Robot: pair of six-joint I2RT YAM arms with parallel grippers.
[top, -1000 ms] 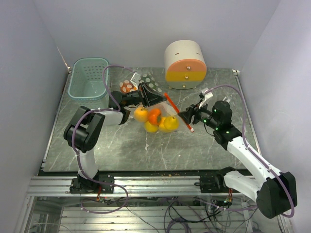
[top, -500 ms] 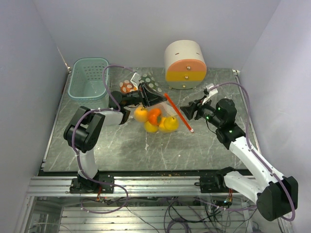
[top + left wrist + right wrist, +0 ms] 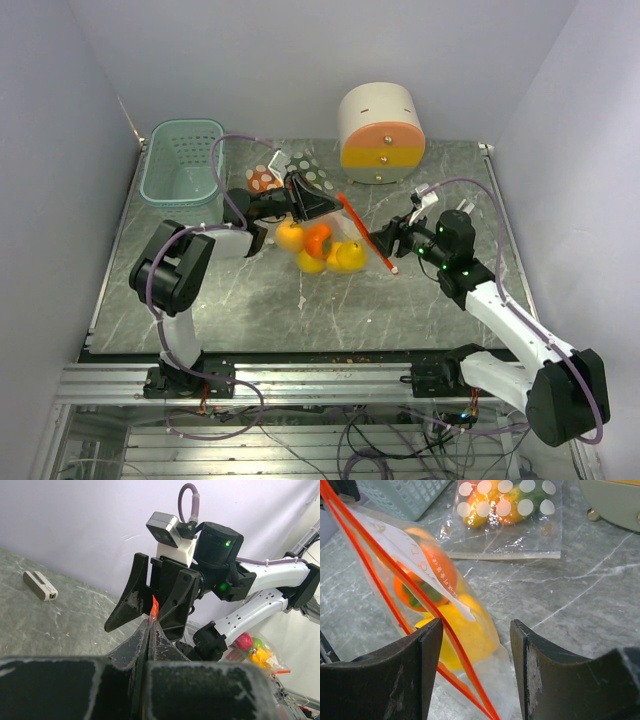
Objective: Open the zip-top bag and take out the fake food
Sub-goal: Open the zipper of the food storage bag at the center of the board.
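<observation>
Your left gripper point(image 3: 300, 197) is pressed together on the upper corner of the zip-top bag point(image 3: 352, 228); in its wrist view the fingers point(image 3: 131, 652) meet on a thin fold of film with a bit of red showing at the tip. From that corner the red zip strip point(image 3: 365, 232) runs slantwise toward your right gripper point(image 3: 382, 240), whose jaws stand apart; in the right wrist view the strip point(image 3: 385, 575) passes through the gap beside the left-hand finger point(image 3: 427, 675), and nothing is clamped there. The fake food point(image 3: 320, 248), orange and yellow pieces, is bunched inside the bag to the left of the strip, between the two grippers; whether the zip is parted you cannot tell. Look to the edges: a teal basket point(image 3: 150, 170) fills the far left corner of the table point(image 3: 250, 310); a cream-and-orange round container point(image 3: 380, 130) sits at the far edge, well apart from your right gripper; a spotted bag point(image 3: 265, 178) with more fruit lies just beside your left arm, near the basket. You have open marble across the near half, from the bag to the arm bases, and along the right side; the top is dark grey veined stone, shut in by pale walls point(image 3: 300, 60) at the back and on both sides.
</observation>
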